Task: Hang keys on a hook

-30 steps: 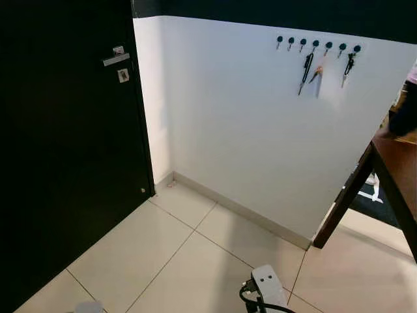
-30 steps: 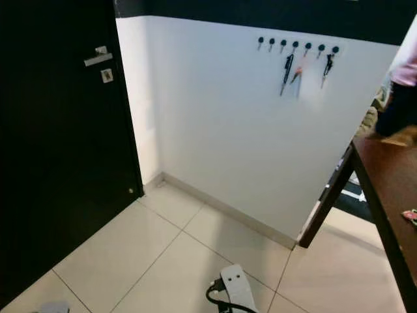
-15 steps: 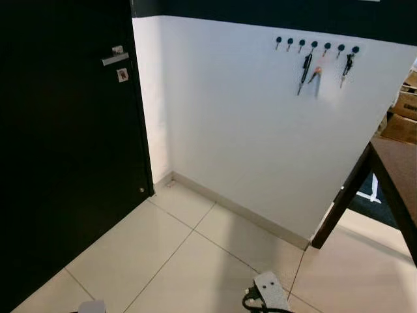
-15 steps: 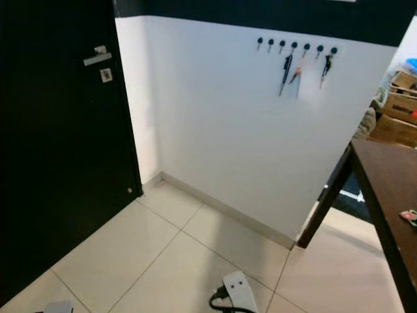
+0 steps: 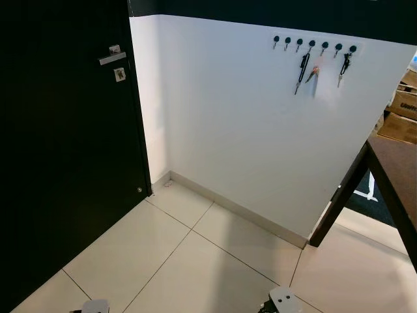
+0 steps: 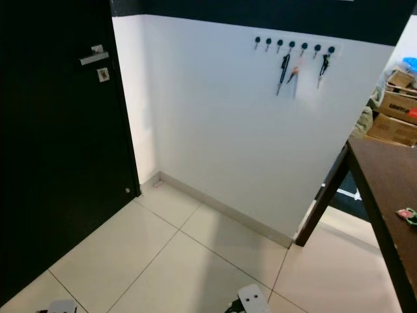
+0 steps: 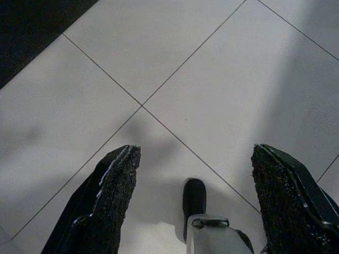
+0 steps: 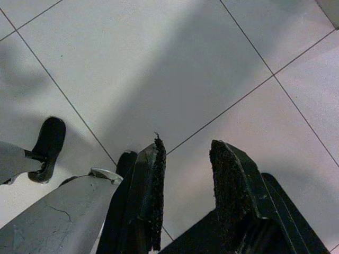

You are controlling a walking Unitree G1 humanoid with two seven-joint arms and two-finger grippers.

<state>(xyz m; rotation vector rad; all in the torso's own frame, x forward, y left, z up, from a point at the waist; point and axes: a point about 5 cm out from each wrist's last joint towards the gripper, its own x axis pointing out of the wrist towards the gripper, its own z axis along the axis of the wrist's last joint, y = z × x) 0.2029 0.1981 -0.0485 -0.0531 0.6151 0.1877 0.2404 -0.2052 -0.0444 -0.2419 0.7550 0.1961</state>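
Observation:
A row of several black hooks runs along the top of the white wall. A black key bunch, an orange-tagged one and a third bunch hang from them. Both arms hang low, with their wrists at the bottom edge of the eye views. In the left wrist view my left gripper stands open wide over the pale floor tiles, nothing between its fingers. My right gripper has a narrower gap, open, with only bare tile showing through it.
A black door with a metal handle stands at the left. At the right a dark wooden table juts in, a small pink object on it and cardboard boxes behind. My feet stand on the tiles.
The view has shifted a little, and my right wrist sits lower in frame. A person at the right edge one second ago is gone. The keys on the hooks have not moved.

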